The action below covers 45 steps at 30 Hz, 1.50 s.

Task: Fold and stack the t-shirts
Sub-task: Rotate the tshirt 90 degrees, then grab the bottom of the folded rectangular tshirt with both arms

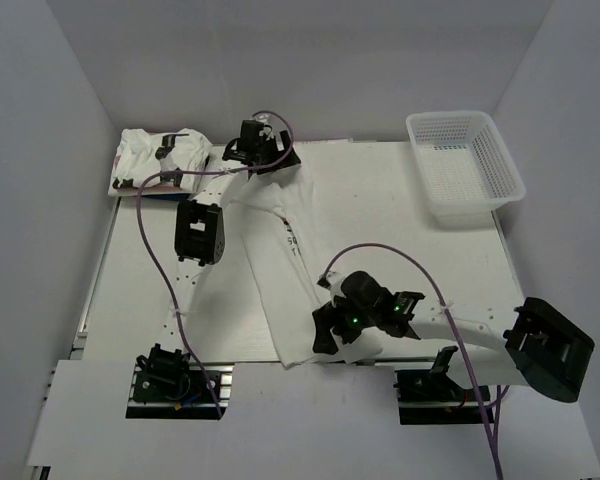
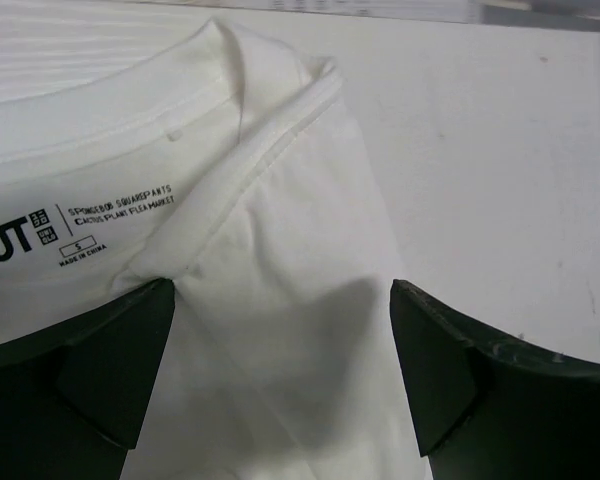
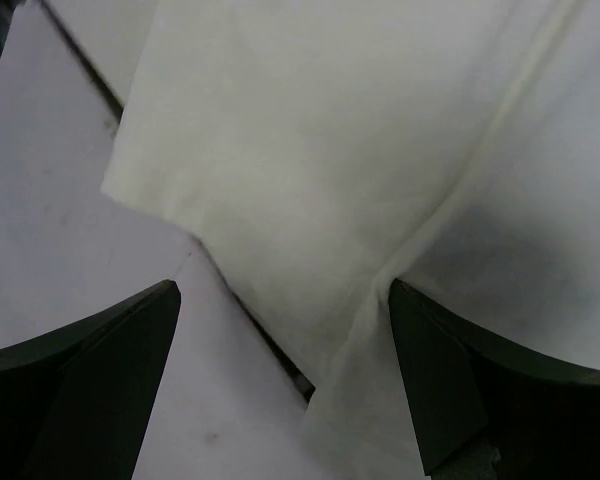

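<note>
**Status: first fold partly made; no stack built.**

1. Far-left corner: a heap of t-shirts [image 1: 165, 160] lies bunched. It does not look folded, so these are judged pending.
2. Left gripper [image 1: 252, 150] hangs over the far edge, left of centre. Its jaws stand wide apart over the collar [image 2: 270, 140], with nothing pinched.
3. Centre of the worktop [image 1: 380, 220]: one t-shirt [image 1: 280, 270] lies as a long strip from the far edge to the near edge. It appears folded lengthwise, with cross folds not yet made.
4. Right gripper [image 1: 332, 335] is at the near edge, over the hem corner [image 3: 280, 200]. Its jaws are spread and hold nothing.
5. Far-right corner: the mesh basket [image 1: 465, 165] holds no shirt.

Judged outstanding: finish this shirt, fold the heap, then stack.
</note>
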Motion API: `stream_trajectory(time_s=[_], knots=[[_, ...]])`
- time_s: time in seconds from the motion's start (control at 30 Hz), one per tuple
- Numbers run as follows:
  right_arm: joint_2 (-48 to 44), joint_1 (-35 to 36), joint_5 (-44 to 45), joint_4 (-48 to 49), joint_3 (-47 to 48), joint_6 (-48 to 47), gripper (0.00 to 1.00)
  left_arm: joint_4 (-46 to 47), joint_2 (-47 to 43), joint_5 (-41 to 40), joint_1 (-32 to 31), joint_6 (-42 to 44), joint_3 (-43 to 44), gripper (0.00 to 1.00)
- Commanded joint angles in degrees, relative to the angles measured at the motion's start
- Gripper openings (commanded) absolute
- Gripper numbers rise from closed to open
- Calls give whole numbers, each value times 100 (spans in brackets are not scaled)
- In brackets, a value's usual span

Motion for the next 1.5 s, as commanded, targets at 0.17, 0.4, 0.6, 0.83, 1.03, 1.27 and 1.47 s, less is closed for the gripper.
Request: stream_trajectory(time_s=[0.17, 0.4, 0.6, 0.83, 1.03, 1.27, 1.47], knots=[[420, 863, -1347, -296, 73, -1070, 90, 854, 663, 617, -576, 308, 130, 100], [1501, 960, -1534, 162, 979, -1686, 90, 1197, 848, 740, -761, 299, 403, 100], [1213, 952, -420, 197, 1279, -1317, 90, 1409, 313, -1136, -761, 185, 297, 100], [-141, 943, 567, 794, 920, -325, 90, 1119, -1136, -2099, -761, 169, 297, 100], [-1441, 899, 1952, 322, 488, 738, 90, -309, -3631, -1774, -655, 203, -922, 100], [-1417, 767, 2362, -2105, 576, 1619, 90, -158, -7808, -880, -778, -499, -6738, 100], [-1346, 609, 2062, -2597, 505, 1584, 90, 108, -10338, 374, -963, -1712, -10059, 100]])
